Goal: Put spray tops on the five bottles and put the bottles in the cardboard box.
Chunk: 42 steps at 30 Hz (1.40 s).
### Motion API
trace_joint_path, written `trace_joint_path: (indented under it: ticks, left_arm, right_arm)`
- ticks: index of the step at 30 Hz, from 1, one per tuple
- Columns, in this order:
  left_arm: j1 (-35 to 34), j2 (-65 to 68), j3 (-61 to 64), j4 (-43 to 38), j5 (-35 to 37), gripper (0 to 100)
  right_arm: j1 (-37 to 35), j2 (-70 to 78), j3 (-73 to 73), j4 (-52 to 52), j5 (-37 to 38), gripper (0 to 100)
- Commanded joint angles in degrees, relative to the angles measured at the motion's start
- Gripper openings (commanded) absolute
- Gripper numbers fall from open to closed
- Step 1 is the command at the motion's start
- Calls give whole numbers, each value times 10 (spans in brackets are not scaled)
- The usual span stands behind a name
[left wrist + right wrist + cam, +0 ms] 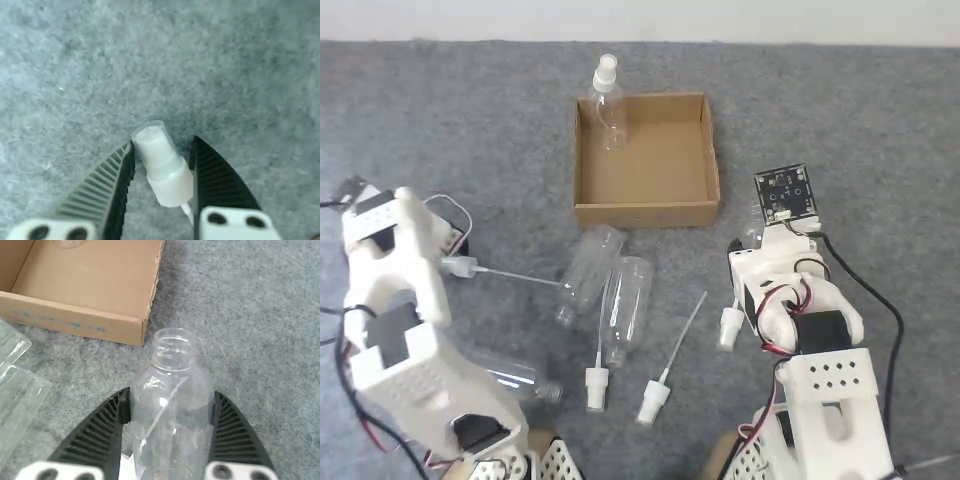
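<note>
Bottle (172,370), clear and uncapped, is clamped between the fingers of the right tool (171,394). Its long axis runs straight out from the tool, and its open neck lies near the front right corner of the cardboard box (645,213). The box holds one capped bottle (608,105) at its far left corner, spray head up. The left tool (162,142) is part open around a spray top (165,172) whose thin tube (520,275) points across the grey counter (840,130) toward two uncapped bottles (625,300). These lie side by side in front of the box. A fourth bare bottle (515,375) lies beside the left arm. Three loose tops (597,385) lie nearby.
</note>
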<state>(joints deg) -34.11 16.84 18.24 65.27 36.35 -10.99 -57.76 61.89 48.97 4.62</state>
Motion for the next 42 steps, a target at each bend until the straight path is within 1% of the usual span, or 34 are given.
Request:
trace_joint_path:
  ticks: [1, 9, 13, 16, 27, 30, 33, 42]
  left_arm:
    - [3, -4, 0, -11, 2, 165]
    - [4, -4, 5, -24, 2, 153]
    - [3, -4, 3, -31, 2, 72]
    - [2, -4, 3, -31, 2, 43]
    - [-2, -11, -15, -35, 2, 39]
    - [-2, -11, -31, -34, 2, 12]
    - [-1, -11, -58, -12, 2, 10]
    - [0, -11, -162, 89, 2, 10]
  right_arm:
    - [5, -15, -8, -11, 7, 126]
    - [5, -15, -8, -11, 7, 126]
    - [5, -15, -8, -11, 7, 126]
    - [5, -15, -8, -11, 7, 126]
    - [5, -15, -8, -11, 7, 126]
    - [-5, -15, -8, -10, 8, 126]
    - [-17, -15, -7, -8, 8, 126]
    - [-21, -22, -1, -8, 8, 125]
